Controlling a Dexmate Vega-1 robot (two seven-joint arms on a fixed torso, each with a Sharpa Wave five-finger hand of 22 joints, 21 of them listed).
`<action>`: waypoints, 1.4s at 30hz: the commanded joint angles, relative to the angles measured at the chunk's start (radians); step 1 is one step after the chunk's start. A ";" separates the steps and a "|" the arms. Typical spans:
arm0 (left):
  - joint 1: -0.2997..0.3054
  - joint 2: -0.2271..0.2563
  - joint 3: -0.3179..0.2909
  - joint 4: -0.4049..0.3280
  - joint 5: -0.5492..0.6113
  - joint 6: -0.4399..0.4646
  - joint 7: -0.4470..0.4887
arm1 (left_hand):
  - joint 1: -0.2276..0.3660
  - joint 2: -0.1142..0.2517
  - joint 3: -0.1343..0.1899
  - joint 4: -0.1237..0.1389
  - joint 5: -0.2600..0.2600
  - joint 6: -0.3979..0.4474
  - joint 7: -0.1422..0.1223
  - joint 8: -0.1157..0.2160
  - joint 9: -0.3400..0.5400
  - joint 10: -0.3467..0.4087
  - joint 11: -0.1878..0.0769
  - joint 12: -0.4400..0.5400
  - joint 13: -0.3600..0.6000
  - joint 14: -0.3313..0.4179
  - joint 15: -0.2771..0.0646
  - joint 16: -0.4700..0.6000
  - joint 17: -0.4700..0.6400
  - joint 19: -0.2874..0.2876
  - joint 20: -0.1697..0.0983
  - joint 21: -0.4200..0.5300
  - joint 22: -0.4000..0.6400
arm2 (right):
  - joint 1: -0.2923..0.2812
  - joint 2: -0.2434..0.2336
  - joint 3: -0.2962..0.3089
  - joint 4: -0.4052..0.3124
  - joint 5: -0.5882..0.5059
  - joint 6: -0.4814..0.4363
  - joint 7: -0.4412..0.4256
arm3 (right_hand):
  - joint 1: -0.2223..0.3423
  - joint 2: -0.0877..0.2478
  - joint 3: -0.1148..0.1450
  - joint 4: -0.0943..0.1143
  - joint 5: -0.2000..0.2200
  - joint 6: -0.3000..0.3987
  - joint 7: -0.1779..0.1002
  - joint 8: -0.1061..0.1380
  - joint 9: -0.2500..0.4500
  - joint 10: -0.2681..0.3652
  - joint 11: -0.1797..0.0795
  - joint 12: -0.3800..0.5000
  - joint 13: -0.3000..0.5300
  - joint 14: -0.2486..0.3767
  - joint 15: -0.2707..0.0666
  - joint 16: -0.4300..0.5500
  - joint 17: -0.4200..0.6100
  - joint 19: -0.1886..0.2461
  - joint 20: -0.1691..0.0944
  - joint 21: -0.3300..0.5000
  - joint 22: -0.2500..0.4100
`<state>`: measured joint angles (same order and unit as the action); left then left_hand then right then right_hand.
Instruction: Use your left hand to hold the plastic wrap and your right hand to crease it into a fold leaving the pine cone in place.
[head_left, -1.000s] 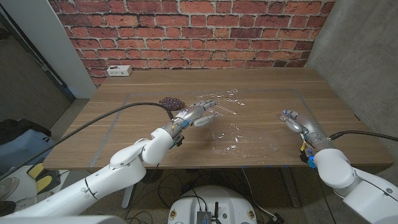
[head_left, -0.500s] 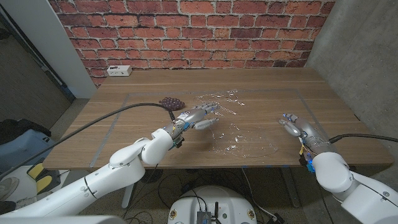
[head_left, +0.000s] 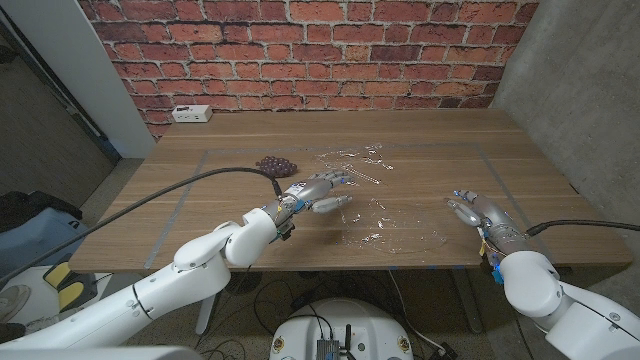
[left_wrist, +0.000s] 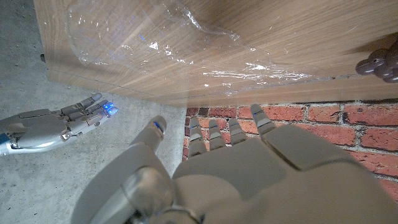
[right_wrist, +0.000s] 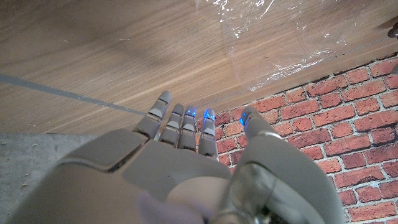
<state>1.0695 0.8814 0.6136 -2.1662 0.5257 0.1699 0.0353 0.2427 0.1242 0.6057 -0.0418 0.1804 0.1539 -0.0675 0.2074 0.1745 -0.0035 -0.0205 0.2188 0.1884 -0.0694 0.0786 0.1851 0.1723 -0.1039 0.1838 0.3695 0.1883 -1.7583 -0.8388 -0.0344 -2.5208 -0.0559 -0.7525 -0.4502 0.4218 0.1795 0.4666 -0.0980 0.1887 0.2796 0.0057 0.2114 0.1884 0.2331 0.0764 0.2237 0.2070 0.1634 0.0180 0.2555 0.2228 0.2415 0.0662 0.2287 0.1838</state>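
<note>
A clear, crinkled sheet of plastic wrap (head_left: 385, 215) lies spread on the wooden table (head_left: 240, 140), right of centre. The dark pine cone (head_left: 273, 164) sits just off its far left corner, apart from both hands. My left hand (head_left: 318, 190) is at the wrap's left edge with its fingers spread, holding nothing; whether it touches the film I cannot tell. My right hand (head_left: 470, 208) stands open just right of the wrap, clear of it. The left wrist view shows the wrap (left_wrist: 186, 43), the pine cone (left_wrist: 379, 62) and my right hand (left_wrist: 56, 121). The wrap (right_wrist: 261, 18) lies beyond my right hand's fingers (right_wrist: 186, 127).
A white power strip (head_left: 190, 113) lies at the table's far left corner by the brick wall. Grey tape lines (head_left: 180, 205) mark a rectangle on the tabletop. The near edge of the table runs close behind both hands.
My right hand has drifted a little toward the table's near edge. My left hand has barely shifted at the wrap's left edge. The wrap and the pine cone have stayed put.
</note>
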 joint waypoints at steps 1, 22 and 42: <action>0.007 0.018 0.004 -0.024 0.067 0.010 -0.020 | 0.026 0.003 0.008 -0.018 -0.004 0.025 0.001 0.009 0.005 0.015 -0.001 0.007 0.002 0.003 -0.007 -0.002 0.000 0.004 0.002 -0.001 0.001 | 0.008 -0.017 -0.057 -0.007 -0.029 -0.045 -0.038 | 0.023 0.002 0.009 -0.008 0.000 0.021 -0.001 0.010 0.005 0.016 -0.001 0.008 0.003 0.020 -0.003 0.010 -0.002 0.013 0.005 0.005 0.001; 0.048 0.011 0.029 -0.054 0.350 0.057 0.039 | 0.220 -0.055 0.026 -0.148 -0.006 0.192 -0.015 0.034 0.007 0.132 -0.054 0.023 0.000 0.066 -0.036 0.006 -0.002 0.142 -0.026 0.007 -0.006 | 0.088 -0.054 -0.255 -0.026 -0.183 -0.222 -0.177 | 0.235 -0.033 0.067 -0.094 -0.003 0.165 -0.014 0.032 0.005 0.129 -0.050 0.021 -0.003 0.131 -0.057 0.035 -0.018 0.120 0.015 0.032 0.001; 0.045 -0.007 0.056 -0.062 0.618 0.082 -0.042 | 0.491 -0.180 -0.009 -0.143 0.005 0.461 -0.075 0.080 0.012 0.205 -0.091 0.011 0.002 0.119 -0.059 0.000 -0.001 0.232 -0.053 -0.020 -0.007 | 0.278 -0.101 -0.497 -0.038 -0.282 -0.494 -0.200 | 0.508 -0.147 0.044 -0.091 -0.001 0.327 -0.035 0.059 0.010 0.207 -0.111 0.016 0.000 0.182 -0.126 0.039 -0.017 0.193 0.006 0.043 0.003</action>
<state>1.1226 0.8781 0.6553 -2.2175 1.0061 0.2436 0.0634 0.7166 -0.0418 0.6083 -0.1861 0.1775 0.6157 -0.1296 0.2887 0.1842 0.2079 -0.1055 0.2378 0.1877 0.0485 0.0213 0.1852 0.1676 0.1215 0.1303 0.3549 0.1814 -1.5730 -0.9089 -0.4202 -2.5474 -0.3051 -1.1152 -0.6524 0.9172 0.0494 0.5232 -0.1917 0.1810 0.5974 -0.0337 0.2666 0.1934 0.4379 -0.0285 0.2442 0.2046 0.3522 -0.0428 0.2960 0.2026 0.4256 0.0715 0.2701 0.1841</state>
